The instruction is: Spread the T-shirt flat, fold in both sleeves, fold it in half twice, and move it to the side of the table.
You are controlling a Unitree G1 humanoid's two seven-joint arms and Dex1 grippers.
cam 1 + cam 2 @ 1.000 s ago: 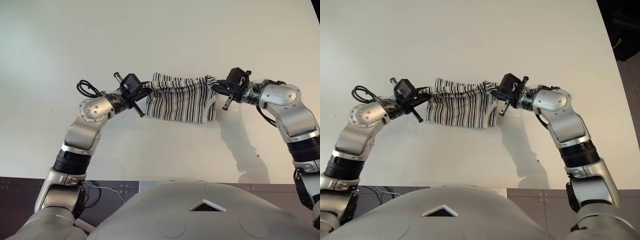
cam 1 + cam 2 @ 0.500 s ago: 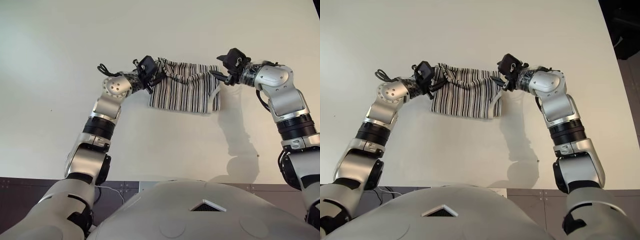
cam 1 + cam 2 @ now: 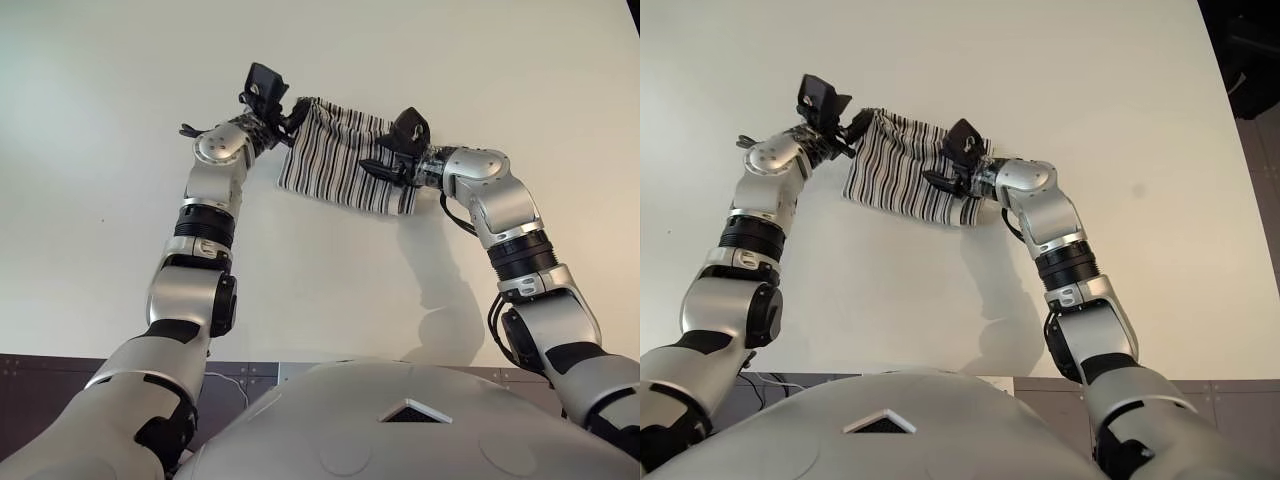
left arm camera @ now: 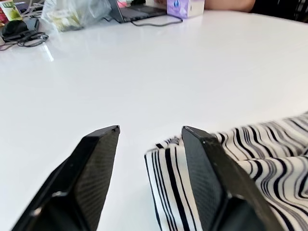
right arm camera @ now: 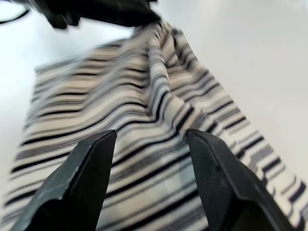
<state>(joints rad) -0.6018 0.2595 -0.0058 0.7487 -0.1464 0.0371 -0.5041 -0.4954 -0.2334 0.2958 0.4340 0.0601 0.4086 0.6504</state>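
T-shirt (image 3: 335, 160), striped and folded, lies far out on your white table (image 3: 520, 70). Your left gripper (image 3: 290, 118) sits at its far left corner, fingers wide. Your right gripper (image 3: 378, 168) hangs over its right part, fingers also wide.

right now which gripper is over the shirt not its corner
The right gripper, above the striped T-shirt; the left gripper sits at its far corner.

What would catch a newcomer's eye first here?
The striped T-shirt, folded into a block on the white table. The left gripper sits at its far left corner and the right gripper hangs over its right side, both with jaws open.
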